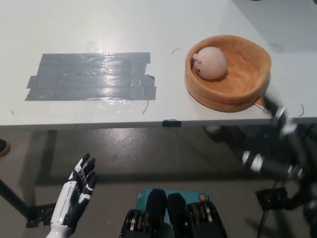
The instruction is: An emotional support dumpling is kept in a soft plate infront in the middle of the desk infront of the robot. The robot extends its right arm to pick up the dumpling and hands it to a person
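Grey tape (pixel 91 77) patches the white desk (pixel 148 29) above concrete floor; left hand (pixel 77 196) fingers spread, right hand (pixel 277 144) blurred, unreadable.

One dumpling (pixel 210 63) lies in one plate (pixel 247 94). One desk (pixel 99 29) holds them, along with one patch of grey tape (pixel 91 77) made of several overlapping strips, perhaps four or five; the glare blurs their edges. Two robot hands show: one white left hand (pixel 75 196) and one black right hand (pixel 277 144), motion-blurred.
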Tool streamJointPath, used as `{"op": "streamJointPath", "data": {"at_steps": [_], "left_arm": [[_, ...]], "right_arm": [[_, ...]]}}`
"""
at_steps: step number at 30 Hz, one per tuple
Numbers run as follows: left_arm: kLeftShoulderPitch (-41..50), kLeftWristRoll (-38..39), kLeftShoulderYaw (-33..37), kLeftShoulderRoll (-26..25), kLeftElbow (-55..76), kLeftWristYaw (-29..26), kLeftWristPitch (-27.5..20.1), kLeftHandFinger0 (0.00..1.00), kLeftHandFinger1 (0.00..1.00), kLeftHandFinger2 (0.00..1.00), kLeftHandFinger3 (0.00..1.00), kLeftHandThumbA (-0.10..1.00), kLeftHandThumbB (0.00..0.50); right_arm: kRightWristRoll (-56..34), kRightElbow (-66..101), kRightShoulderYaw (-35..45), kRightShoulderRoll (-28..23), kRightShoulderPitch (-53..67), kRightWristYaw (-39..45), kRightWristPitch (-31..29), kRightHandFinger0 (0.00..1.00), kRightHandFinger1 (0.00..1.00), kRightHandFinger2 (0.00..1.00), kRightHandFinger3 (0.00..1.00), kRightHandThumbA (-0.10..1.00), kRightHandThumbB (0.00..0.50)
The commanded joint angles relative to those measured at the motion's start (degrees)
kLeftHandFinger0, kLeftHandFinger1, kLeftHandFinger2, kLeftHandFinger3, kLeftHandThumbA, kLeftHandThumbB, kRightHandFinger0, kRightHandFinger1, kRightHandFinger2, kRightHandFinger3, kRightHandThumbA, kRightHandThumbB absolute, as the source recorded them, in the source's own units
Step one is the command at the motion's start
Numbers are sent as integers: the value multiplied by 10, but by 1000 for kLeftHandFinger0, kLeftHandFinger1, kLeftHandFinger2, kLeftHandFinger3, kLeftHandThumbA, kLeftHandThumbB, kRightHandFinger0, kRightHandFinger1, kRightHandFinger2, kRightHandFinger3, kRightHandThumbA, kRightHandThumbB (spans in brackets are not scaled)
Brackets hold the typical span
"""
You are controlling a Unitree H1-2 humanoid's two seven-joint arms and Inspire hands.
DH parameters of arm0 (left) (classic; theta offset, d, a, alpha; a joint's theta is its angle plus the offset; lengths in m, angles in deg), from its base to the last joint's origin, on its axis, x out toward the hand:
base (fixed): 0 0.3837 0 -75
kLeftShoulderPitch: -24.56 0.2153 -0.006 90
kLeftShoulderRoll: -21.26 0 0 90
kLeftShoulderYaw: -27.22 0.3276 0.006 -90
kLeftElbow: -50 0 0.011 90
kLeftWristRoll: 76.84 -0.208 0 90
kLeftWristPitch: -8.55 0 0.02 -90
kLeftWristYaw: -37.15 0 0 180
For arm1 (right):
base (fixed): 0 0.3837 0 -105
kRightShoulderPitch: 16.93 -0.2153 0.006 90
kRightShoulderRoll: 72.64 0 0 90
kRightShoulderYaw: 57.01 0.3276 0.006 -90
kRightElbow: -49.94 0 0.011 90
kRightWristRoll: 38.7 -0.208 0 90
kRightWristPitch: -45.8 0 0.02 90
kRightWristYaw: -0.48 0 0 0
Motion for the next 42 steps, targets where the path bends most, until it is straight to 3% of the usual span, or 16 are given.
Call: {"op": "streamJointPath", "data": {"at_steps": [1, 4, 6, 7, 8, 11, 13, 15, 20, 25, 34, 37, 42], "left_arm": [[-15, -8, 6, 2, 27, 3, -22, 1000, 1000, 1000, 1000, 814, 360], [-16, -6, 6, 1, 23, 5, -21, 1000, 1000, 1000, 1000, 824, 364], [-15, -12, 6, 0, 24, 3, -15, 1000, 1000, 1000, 1000, 834, 368], [-16, -16, 5, 0, 19, 1, -21, 1000, 1000, 1000, 1000, 834, 356], [-18, -17, 5, 0, 17, 0, -21, 1000, 1000, 1000, 1000, 833, 355], [-17, -21, 6, -1, 13, 1, -23, 1000, 1000, 1000, 1000, 847, 373], [-16, -18, 6, 0, 14, 2, -23, 1000, 1000, 1000, 1000, 842, 367], [-16, -14, 7, -1, 12, 6, -26, 1000, 1000, 1000, 1000, 838, 363], [-19, -18, 8, -1, 12, 6, -28, 1000, 1000, 1000, 1000, 843, 363], [-20, -20, 9, -3, 15, 6, -25, 1000, 1000, 1000, 1000, 846, 367], [-28, -17, 10, -4, 23, 9, -17, 1000, 1000, 1000, 1000, 847, 374], [-30, -11, 10, -4, 23, 10, -17, 1000, 1000, 1000, 1000, 837, 369], [-31, -16, 12, -6, 29, 10, -6, 1000, 1000, 1000, 1000, 845, 374]], "right_arm": [[30, 33, 19, -52, -146, 22, 126, 1000, 1000, 1000, 1000, 977, 324], [43, -25, -7, -89, -263, 63, 214, 1000, 1000, 1000, 1000, 989, 340], [54, -67, -21, -97, -303, 71, 220, 1000, 1000, 1000, 1000, 958, 348], [69, -128, -44, -105, -352, 88, 226, 1000, 1000, 1000, 1000, 968, 397], [72, -155, -55, -110, -375, 97, 234, 1000, 1000, 1000, 1000, 970, 404], [97, -287, -107, -116, -463, 135, 219, 1000, 1000, 1000, 1000, 987, 379], [101, -330, -121, -113, -488, 137, 213, 1000, 1000, 1000, 1000, 945, 385], [122, -417, -153, -102, -540, 147, 231, 1000, 1000, 1000, 1000, 952, 422], [133, -583, -195, -69, -620, 147, 227, 1000, 1000, 1000, 1000, 957, 428], [146, -716, -229, -33, -668, 122, 208, 1000, 1000, 1000, 1000, 960, 455], [173, -853, -286, 4, -690, 82, 171, 1000, 1000, 1000, 1000, 1000, 408], [175, -875, -293, 8, -690, 80, 164, 1000, 1000, 1000, 1000, 1000, 440], [175, -895, -291, 15, -681, 80, 157, 1000, 1000, 1000, 1000, 1000, 394]]}}
